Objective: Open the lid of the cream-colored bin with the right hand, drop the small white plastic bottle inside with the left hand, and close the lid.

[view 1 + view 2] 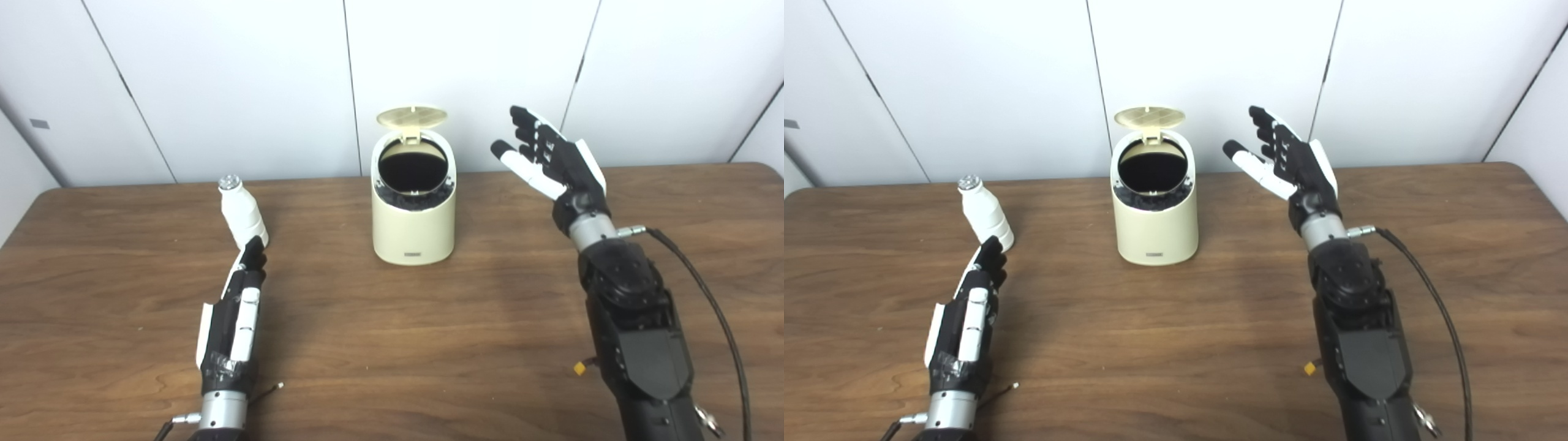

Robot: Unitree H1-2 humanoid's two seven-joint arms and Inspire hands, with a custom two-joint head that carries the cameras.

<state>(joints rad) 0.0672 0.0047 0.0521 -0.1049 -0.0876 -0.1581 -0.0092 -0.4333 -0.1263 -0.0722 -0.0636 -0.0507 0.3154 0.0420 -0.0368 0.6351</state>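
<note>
a: cream-colored bin (pixel 414 226) sits at the middle of the surface (pixel 392 343), toward the back, and its lid (pixel 411 116) stands up on the rear hinge, so the dark mouth is bare to me. i read the opening step as done.

b: where's your right hand?

a: right hand (pixel 551 160) is raised off the surface beside the bin, on its right, apart from it. fingers spread, palm turned toward the bin, holding nothing. i judge it is still moving, drawing back from the bin after opening the lid.

b: and the bottle?

a: small white plastic bottle (pixel 242 212) stands on the surface left of the bin, well apart from it, leaning a little to the left in my view. my left hand (pixel 240 309) is held above the surface just in front of it, fingers stretched out and close together, tips in line with the bottle's base in my view. touching or only just short, i can't tell from either eye view. it grips nothing.

b: so what's next for you?

a: i reckon the grasp. the fingers need to come round the bottle body, not push at its foot, because a nudge could topple it. then a lift and carry over to the open mouth.
</note>
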